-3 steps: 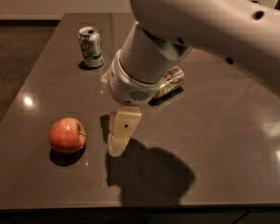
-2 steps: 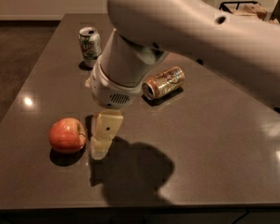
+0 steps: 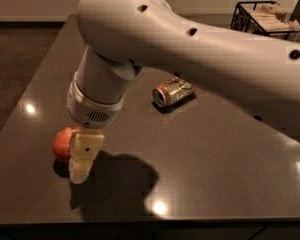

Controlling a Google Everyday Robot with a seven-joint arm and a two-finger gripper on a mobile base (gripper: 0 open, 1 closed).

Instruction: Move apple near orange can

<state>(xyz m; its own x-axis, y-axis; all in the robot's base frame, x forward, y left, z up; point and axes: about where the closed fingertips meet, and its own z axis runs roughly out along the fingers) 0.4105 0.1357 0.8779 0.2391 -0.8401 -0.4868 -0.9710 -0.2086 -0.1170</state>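
The apple [image 3: 63, 143] is red-orange and sits on the dark table [image 3: 200, 154] near its front left; only its left part shows behind the gripper. My gripper [image 3: 82, 159] slants down from the white arm, right at the apple's right side, its tip close to the table. The orange can [image 3: 173, 92] lies on its side near the table's middle, well right of and behind the apple. The white-and-green can is hidden behind the arm.
A black wire rack [image 3: 265, 16] with wooden pieces stands at the back right. The table's front edge [image 3: 150, 221] runs near the bottom of the view. The big white arm [image 3: 190, 44] covers the upper middle of the view.
The arm has swung left and down. The gripper has moved from right of the apple to right against it, now covering the apple's right half. The apple and orange can have not moved.
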